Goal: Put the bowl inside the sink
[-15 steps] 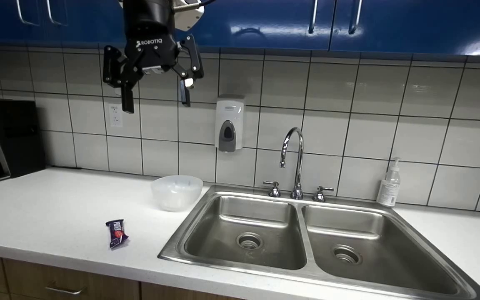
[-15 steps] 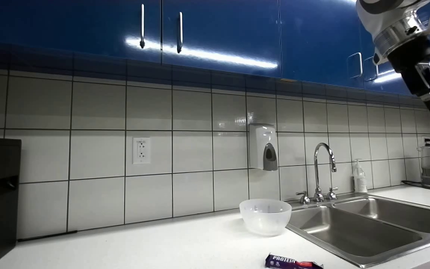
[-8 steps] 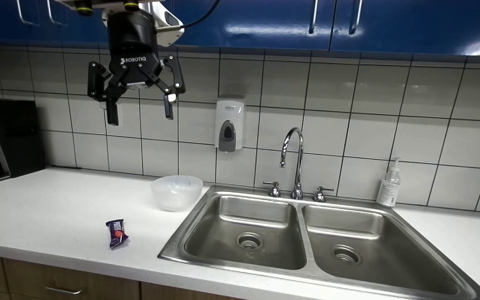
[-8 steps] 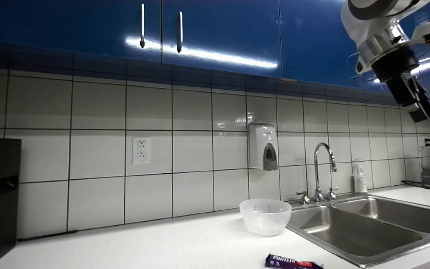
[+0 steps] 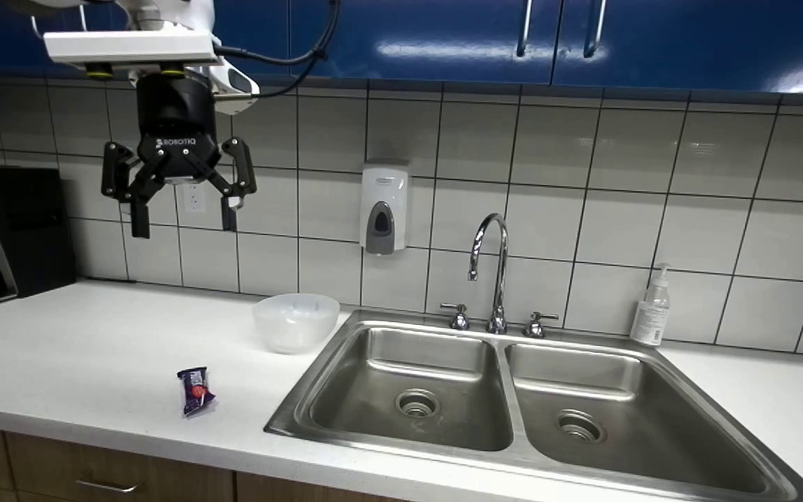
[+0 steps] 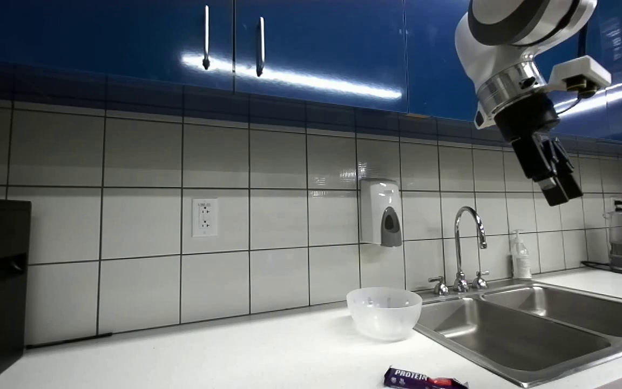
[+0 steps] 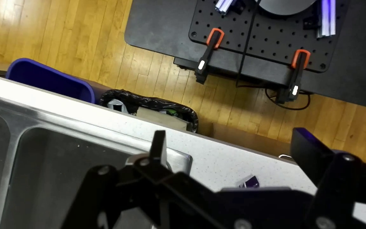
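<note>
A black two-jawed tool (image 5: 185, 227), released and carrying nothing, hangs well above the level of the white table (image 5: 95, 348); its jaws stand wide apart, presumably to straddle a rim. Toward the front edge lies a purple-and-red wrapped bar (image 5: 196, 390), apparently incidental to the task. The stainless-steel double-basin sink (image 5: 373, 401) is set into the table as the destination. Farthest, near the pale tiled wall (image 5: 332, 268), the round translucent whitish plastic bowl (image 5: 295, 324) stands upright just beside the sink, not yet inside, so a short transfer seems enough
</note>
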You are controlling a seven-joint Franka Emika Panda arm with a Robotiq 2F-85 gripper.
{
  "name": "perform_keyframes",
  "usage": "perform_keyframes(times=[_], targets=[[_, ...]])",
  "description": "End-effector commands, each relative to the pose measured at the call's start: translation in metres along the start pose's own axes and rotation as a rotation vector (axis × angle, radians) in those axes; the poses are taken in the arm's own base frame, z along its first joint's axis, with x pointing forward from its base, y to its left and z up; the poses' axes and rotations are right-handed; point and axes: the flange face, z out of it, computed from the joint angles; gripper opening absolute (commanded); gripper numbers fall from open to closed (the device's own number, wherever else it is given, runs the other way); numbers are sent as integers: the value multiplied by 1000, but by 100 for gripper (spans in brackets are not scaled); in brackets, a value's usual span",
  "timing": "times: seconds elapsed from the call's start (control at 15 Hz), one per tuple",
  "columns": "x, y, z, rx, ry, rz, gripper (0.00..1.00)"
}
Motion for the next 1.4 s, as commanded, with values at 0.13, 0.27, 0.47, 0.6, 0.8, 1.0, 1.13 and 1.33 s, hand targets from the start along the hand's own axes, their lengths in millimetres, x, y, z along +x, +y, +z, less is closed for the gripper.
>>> perform_keyframes(times=[0.13, 0.27, 0.47, 0.6, 0.8, 1.0, 1.13, 1.33], targets=[[41, -36, 11, 28, 34, 26, 100], [57, -43, 17, 48, 41, 52, 100], [80, -52, 27, 63, 59, 91, 100], [98, -57, 34, 68, 59, 107, 100], [124, -65, 40, 59, 59, 122, 100], [148, -73, 38, 51, 67, 111, 100], [168, -79, 36, 44, 72, 98, 100], [197, -88, 34, 34, 80, 82, 100]])
